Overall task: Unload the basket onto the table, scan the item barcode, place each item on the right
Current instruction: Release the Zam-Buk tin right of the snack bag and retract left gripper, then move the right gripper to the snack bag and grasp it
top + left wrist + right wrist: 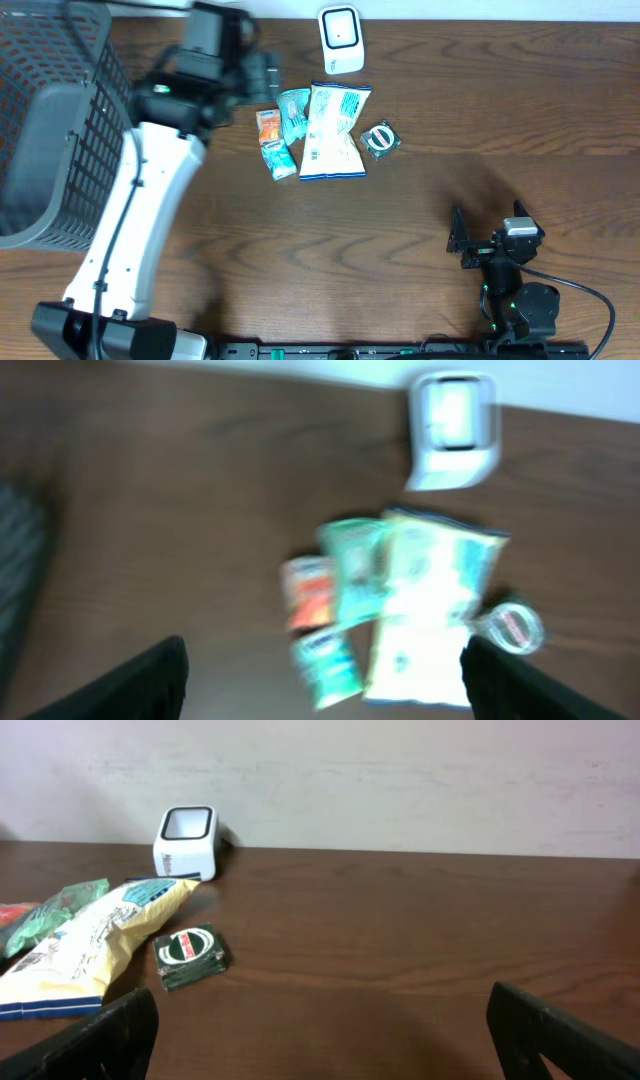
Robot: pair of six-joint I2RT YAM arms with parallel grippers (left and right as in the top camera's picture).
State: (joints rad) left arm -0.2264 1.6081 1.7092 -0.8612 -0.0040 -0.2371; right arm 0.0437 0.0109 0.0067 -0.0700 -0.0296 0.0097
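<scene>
Five packaged goods [335, 130], the items to scan, lie bunched on the brown wooden table [500, 100] just before the white box-shaped barcode scanner [341, 38], handy for its window, I judge. My left gripper [260, 73] hangs to the left of their far end, jaws spread and empty. My right gripper [458, 240] rests well apart, likewise spread.

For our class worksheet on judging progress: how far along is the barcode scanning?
Nothing looks done: the packaged goods lie together, none at the scanner. In hand: the left gripper hovers open near them, holding nothing. Left: pick one, scan it. The right gripper sits open, aside.
</scene>
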